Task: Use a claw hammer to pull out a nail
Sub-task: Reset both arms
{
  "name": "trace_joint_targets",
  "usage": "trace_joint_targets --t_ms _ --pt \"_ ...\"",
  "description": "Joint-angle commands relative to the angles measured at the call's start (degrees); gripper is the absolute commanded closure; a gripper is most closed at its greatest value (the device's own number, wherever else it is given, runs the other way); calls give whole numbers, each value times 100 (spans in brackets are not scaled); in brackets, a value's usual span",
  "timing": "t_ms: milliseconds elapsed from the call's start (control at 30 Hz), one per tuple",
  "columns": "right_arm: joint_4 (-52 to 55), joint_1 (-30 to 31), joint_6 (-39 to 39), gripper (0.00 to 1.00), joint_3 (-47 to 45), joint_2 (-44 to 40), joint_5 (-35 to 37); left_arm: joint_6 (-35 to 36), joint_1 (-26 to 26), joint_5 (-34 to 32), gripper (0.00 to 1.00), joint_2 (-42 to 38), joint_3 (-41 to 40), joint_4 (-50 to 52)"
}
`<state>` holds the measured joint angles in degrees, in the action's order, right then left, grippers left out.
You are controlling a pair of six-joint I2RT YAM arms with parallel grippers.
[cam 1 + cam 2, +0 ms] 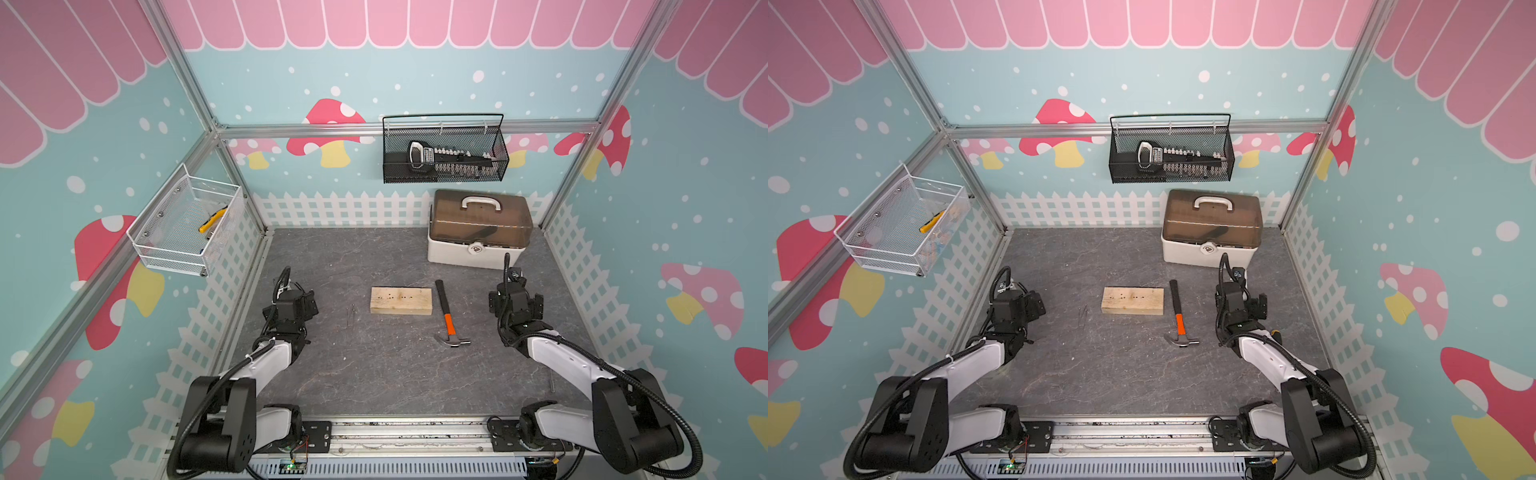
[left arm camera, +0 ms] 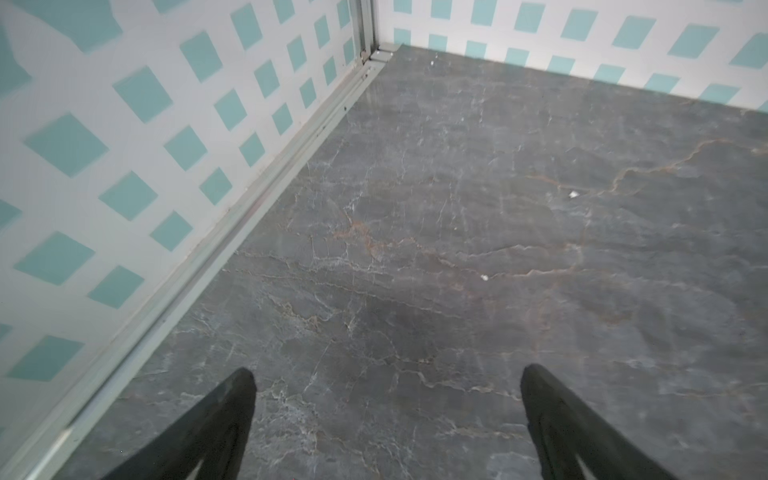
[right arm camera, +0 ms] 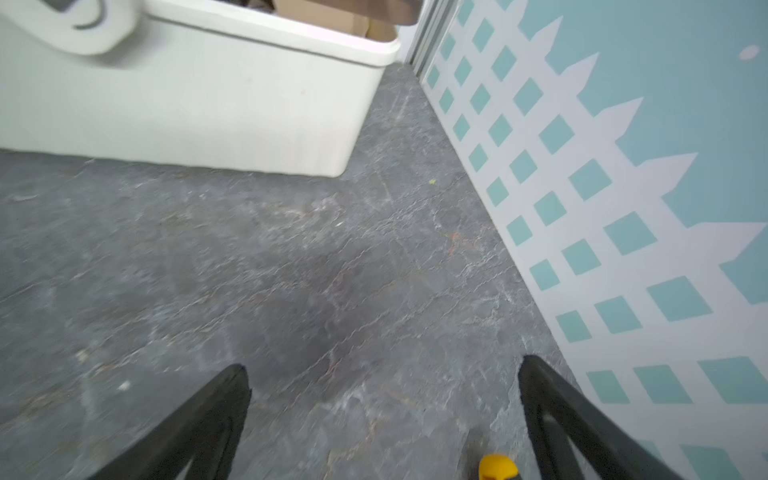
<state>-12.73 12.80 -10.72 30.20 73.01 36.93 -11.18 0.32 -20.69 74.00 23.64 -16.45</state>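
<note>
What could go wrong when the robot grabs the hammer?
The claw hammer lies flat on the table, so a grip could slip off its slim handle. The wooden block sits loose, so it might lift or slide during prying. The right gripper could bump the yellow handle near it.

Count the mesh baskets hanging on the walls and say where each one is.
2. A white basket hangs on the left wall; a black basket hangs on the back wall, above the toolbox. None seems hidden.
</note>
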Motion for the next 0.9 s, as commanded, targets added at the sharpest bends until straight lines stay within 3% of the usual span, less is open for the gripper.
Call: trace_joint_targets --t_ms 0,100,167,233,300,333,400,433,500,533,600,667,867 --pt "-2080 -350 708 0 -426 589 -436 190 247 885 1 295 53 -1722" --pt "-2498 -544 821 1 -360 929 -604 210 376 1351 1 895 -142 -3005" --pt "-3346 -876 635 1 -659 1270 -1260 438 332 1857 1 842 36 -2548" --pt "-3466 -943 623 0 -829 1166 -1623 624 186 1942 1 1138 -91 -3092" --pt "-4799 -936 753 1 -1213 1601 -1497 892 -138 1460 1 1485 -65 -3413" --pt "-3917 -946 577 0 -1019 1317 -1528 868 -148 1445 1 1329 36 -2941" --pt "-4431 -1017 664 1 -1079 1553 -1637 893 -138 1433 1 1474 -64 -3402" --pt "-3889 -1016 553 1 -1009 1325 -1645 865 -137 1452 1 1351 12 -3023" --pt "-4497 -998 695 0 -1134 1513 -1622 891 -137 1426 1 1453 -66 -3396" --pt "-4050 -983 656 0 -1042 1364 -1677 874 -137 1442 1 1373 -21 -3132" --pt "-4404 -995 717 0 -1112 1488 -1707 884 -137 1435 1 1431 -63 -3354" --pt "-4032 -990 660 0 -1034 1378 -1721 869 -137 1455 1 1322 9 -3001" --pt "-4146 -990 682 0 -1032 1445 -1715 865 -137 1448 1 1401 -34 -3212"
